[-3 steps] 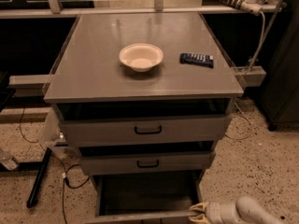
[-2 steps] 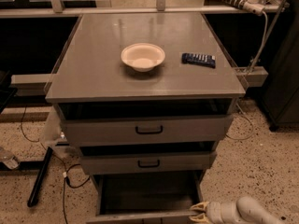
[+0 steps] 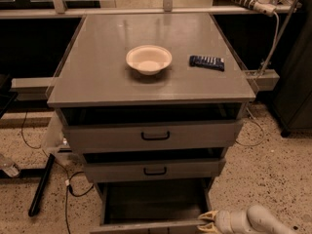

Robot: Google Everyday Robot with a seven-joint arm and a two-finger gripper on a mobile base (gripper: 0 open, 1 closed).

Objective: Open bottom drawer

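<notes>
One grey cabinet (image 3: 97,89) with three drawers is standing on a speckled floor (image 3: 273,169). The bottom drawer (image 3: 151,204), lowest of the three, is sitting pulled out toward the near side with its dark inside showing. Above it, the middle drawer (image 3: 195,168) and the top drawer (image 3: 204,134) are each showing one black handle. The robot's single gripper (image 3: 207,221) is reaching in from the near right, at the right end of the bottom drawer's front. Its jaws are partly spread. On top, one pale bowl (image 3: 148,59) is resting left of one dark flat device (image 3: 207,62).
</notes>
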